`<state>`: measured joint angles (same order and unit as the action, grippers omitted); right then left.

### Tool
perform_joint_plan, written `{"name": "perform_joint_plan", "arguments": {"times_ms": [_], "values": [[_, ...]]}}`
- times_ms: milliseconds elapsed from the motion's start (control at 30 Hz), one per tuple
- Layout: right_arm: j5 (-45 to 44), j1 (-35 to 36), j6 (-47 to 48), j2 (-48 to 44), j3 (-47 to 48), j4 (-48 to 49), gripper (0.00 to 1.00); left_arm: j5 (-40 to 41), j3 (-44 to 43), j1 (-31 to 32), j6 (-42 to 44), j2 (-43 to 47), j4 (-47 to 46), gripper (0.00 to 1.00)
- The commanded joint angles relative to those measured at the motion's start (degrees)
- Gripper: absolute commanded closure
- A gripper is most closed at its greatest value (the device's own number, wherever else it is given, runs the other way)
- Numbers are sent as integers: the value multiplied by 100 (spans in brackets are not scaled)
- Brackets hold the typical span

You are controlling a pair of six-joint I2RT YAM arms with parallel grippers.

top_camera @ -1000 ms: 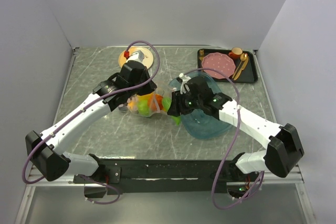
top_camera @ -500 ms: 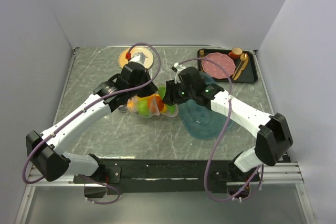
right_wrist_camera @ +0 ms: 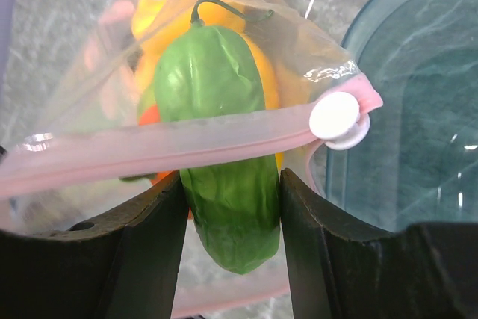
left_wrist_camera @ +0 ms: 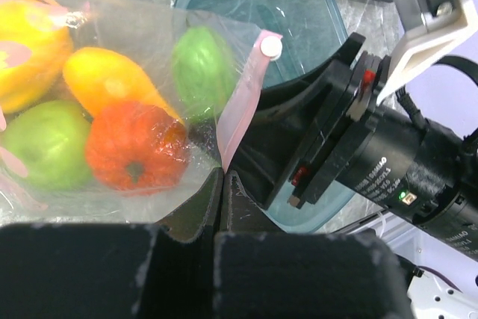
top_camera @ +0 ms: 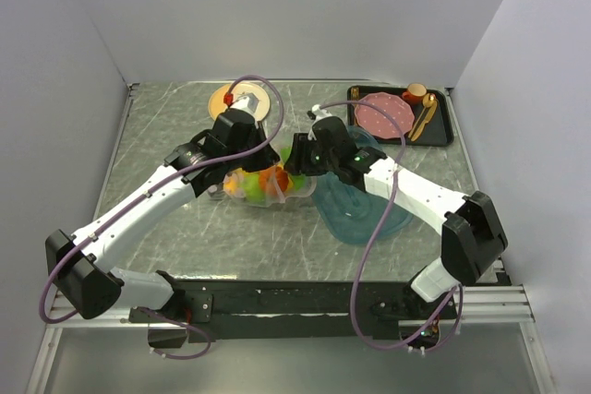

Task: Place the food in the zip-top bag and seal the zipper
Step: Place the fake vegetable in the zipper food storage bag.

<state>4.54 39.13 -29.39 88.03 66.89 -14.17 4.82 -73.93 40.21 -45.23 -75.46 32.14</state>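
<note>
Left gripper (left_wrist_camera: 222, 184): jaws pressed together, pinching the lower end of the pink zipper strip at the bag's edge.
Zip-top bag (left_wrist_camera: 142, 28): clear film spread just ahead of the left fingers, its mouth held up off the table between the two grippers.
Food in the bag: red-orange tomato (left_wrist_camera: 131, 147) nearest the left fingertips, green apple (left_wrist_camera: 45, 143) to its left, yellow pepper (left_wrist_camera: 26, 42) beyond those.
Zipper (right_wrist_camera: 172, 143): runs across in front of the right fingers, with a white slider (right_wrist_camera: 334, 119) at its right end.
Right gripper (right_wrist_camera: 231, 184): narrow, both fingers touching the cucumber's sides.
Cucumber (right_wrist_camera: 216, 80): upper half inside the bag's mouth, lower half between the right fingers.
Teal tray (right_wrist_camera: 418, 132): just right of the right gripper.
</note>
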Motion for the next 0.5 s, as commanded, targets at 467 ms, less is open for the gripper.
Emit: {"name": "perform_joint_plan", "arguments": {"times_ms": [467], "values": [[1533,164,-1527,478,78,1883,38,-183,-42,14,111,67,-191,99]]}}
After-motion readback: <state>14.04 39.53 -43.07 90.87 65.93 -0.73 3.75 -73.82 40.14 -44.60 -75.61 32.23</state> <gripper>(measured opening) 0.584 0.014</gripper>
